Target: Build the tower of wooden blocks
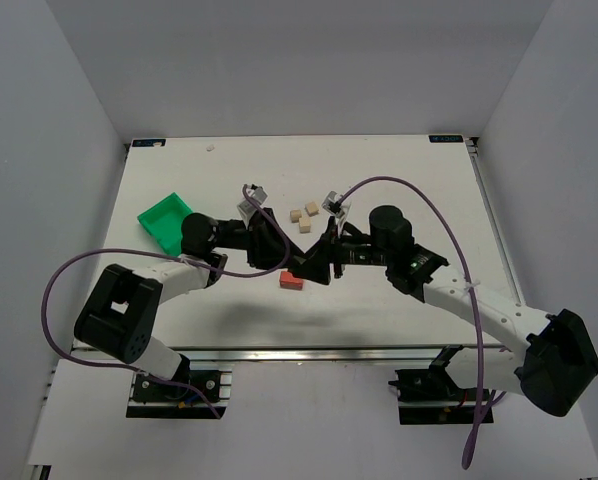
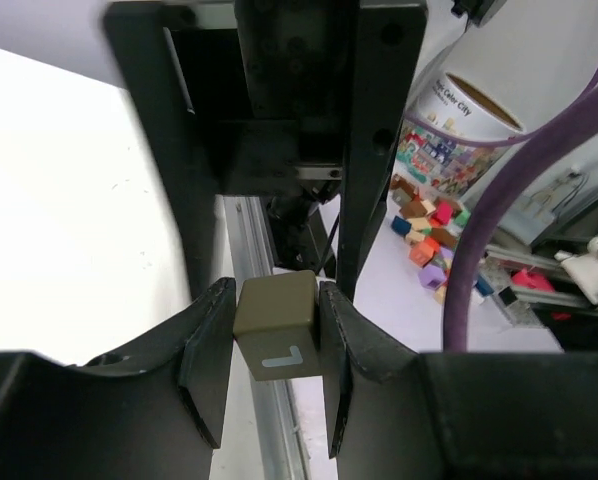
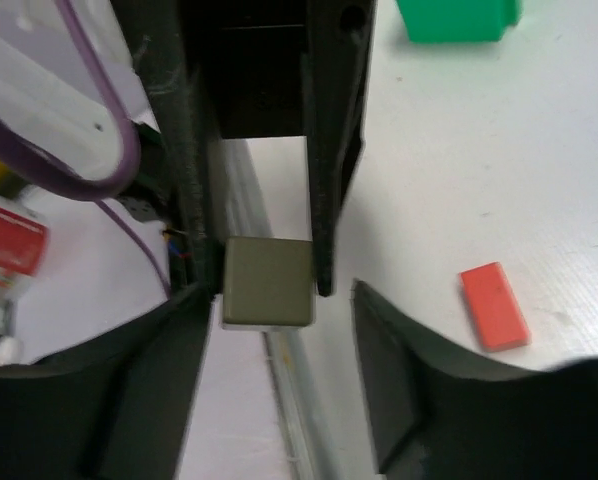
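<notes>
My left gripper (image 2: 276, 310) is shut on a grey-brown cube (image 2: 276, 325) with a pale L mark on its face, held in the air. In the top view both grippers meet tip to tip, the left gripper (image 1: 297, 262) and the right gripper (image 1: 317, 262), just above the flat red-orange block (image 1: 291, 281) on the table. My right gripper (image 3: 282, 310) is open, its jaws standing on either side of the same cube (image 3: 267, 282), with a wide gap on the right side. The red-orange block (image 3: 494, 305) lies near the middle of the table. Three pale beige cubes (image 1: 304, 215) lie loose further back.
A green bin (image 1: 166, 221) stands at the left of the table and also shows in the right wrist view (image 3: 457, 18). Purple cables (image 1: 419, 205) loop over both arms. A tub with coloured blocks (image 2: 459, 130) stands beyond the table's front rail.
</notes>
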Motion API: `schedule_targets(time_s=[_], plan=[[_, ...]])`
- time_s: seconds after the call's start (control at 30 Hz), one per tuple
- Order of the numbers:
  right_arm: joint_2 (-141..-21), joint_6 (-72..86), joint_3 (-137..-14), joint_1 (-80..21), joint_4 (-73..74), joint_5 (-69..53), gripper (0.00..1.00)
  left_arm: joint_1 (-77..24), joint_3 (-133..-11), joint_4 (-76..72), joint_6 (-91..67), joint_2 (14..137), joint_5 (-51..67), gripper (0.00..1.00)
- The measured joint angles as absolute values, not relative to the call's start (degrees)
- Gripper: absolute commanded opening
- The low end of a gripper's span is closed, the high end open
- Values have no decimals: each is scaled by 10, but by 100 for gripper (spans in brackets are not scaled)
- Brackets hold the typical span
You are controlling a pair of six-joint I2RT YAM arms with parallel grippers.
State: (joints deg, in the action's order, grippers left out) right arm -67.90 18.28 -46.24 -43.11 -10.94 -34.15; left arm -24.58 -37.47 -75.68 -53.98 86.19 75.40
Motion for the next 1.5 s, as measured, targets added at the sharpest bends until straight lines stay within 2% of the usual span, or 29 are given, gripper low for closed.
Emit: schedule_targets(time_s=[0.03, 0.07, 0.13, 0.17, 0.2, 0.23, 0.27, 0.33, 0.4, 0.47, 0.5, 0.53, 0.6, 0.63, 0.7, 0.73, 0.83, 0.93, 1.03, 1.1, 1.27, 1.4, 1.5], plan=[[-680, 196, -462, -432, -114, -341, 55, -244, -376, -757, -539, 863, 754, 0], [-680, 209, -461, -434, -119, -341, 40, -242, -377, -757, -541, 865, 754, 0], [-680, 227, -459, -436, -123, -341, 25, -237, -377, -755, -541, 867, 755, 0], [-680, 233, -459, -435, -117, -344, 14, -235, -377, -755, -546, 868, 757, 0], [-681, 239, -458, -435, -121, -345, 10, -233, -377, -757, -546, 868, 758, 0], [-681, 241, -458, -435, -121, -346, 4, -233, -377, -757, -546, 868, 759, 11], [-681, 243, -458, -435, -119, -345, 1, -233, -377, -757, -547, 868, 759, 23], [-681, 244, -459, -435, -116, -343, 0, -233, -380, -757, -547, 869, 763, 33], [-679, 240, -462, -435, -106, -335, 0, -233, -388, -756, -545, 874, 766, 53], [-675, 234, -468, -435, -89, -311, 0, -234, -407, -756, -542, 886, 765, 54], [-673, 230, -470, -435, -79, -296, 0, -234, -419, -756, -541, 893, 764, 56], [-670, 223, -473, -434, -62, -276, 0, -234, -433, -757, -541, 903, 761, 63], [-668, 213, -477, -431, -29, -241, 0, -234, -462, -759, -543, 922, 758, 63], [-667, 205, -480, -429, -9, -225, 0, -234, -475, -759, -544, 931, 757, 79], [-667, 193, -487, -424, 28, -190, 0, -234, -499, -755, -544, 947, 756, 84], [-667, 186, -491, -423, 44, -174, 0, -234, -512, -748, -543, 955, 757, 98], [-668, 161, -512, -419, 97, -98, 0, -234, -547, -698, -531, 972, 750, 98], [-675, 127, -540, -416, 142, 11, 0, -234, -613, -516, -455, 987, 702, 98], [-706, 95, -562, -415, 168, 119, 0, -248, -753, -218, -336, 1016, 524, 98], [-741, 71, -571, -413, 181, 193, 0, -249, -791, -110, -298, 1014, 426, 98], [-877, 29, -598, -413, 237, 355, 0, -250, -716, 54, -266, 934, 203, 98], [-977, 20, -620, -413, 289, 444, 0, -245, -594, 101, -269, 826, 84, 98], [-1037, 20, -645, -413, 323, 486, 0, -246, -547, 134, -273, 756, 16, 98]])
